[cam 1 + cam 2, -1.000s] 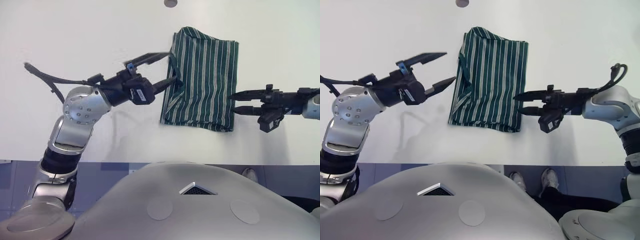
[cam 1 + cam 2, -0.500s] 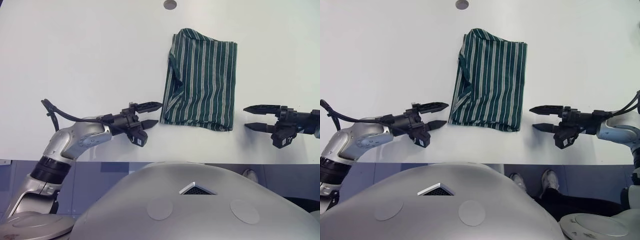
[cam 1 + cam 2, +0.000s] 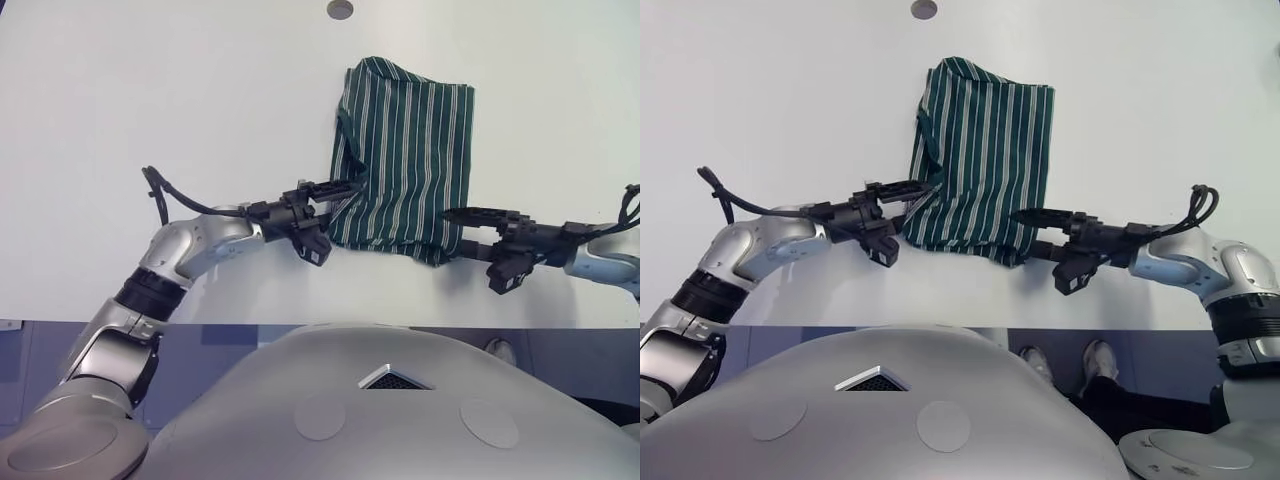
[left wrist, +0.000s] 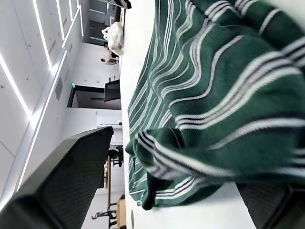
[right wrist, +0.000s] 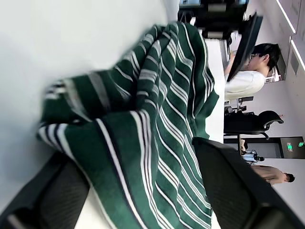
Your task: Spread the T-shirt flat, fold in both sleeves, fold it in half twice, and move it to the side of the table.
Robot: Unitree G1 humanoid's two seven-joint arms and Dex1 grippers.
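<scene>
The T-shirt (image 3: pixel 410 140), green with white stripes, lies folded into a narrow rectangle on the white table (image 3: pixel 150 120), right of the middle. My left gripper (image 3: pixel 345 197) is at its near left corner, open, with the bunched cloth edge (image 4: pixel 214 95) between the fingers (image 4: pixel 71 181). My right gripper (image 3: pixel 455 228) is at the near right corner, also open. Its fingers (image 5: pixel 228 186) stand either side of the folded cloth (image 5: pixel 157 119). Both arms lie low along the table's front.
A round grey hole (image 3: pixel 340 9) is set in the table at the far edge, behind the shirt. The table's front edge (image 3: pixel 200 323) runs just below both arms. Bare tabletop stretches to the left of the shirt and, narrower, to its right.
Both grippers have moved inward from the bare table beside the shirt to its near corners, and the cloth now sits between their fingers. The shirt's near edge looks slightly bunched.
</scene>
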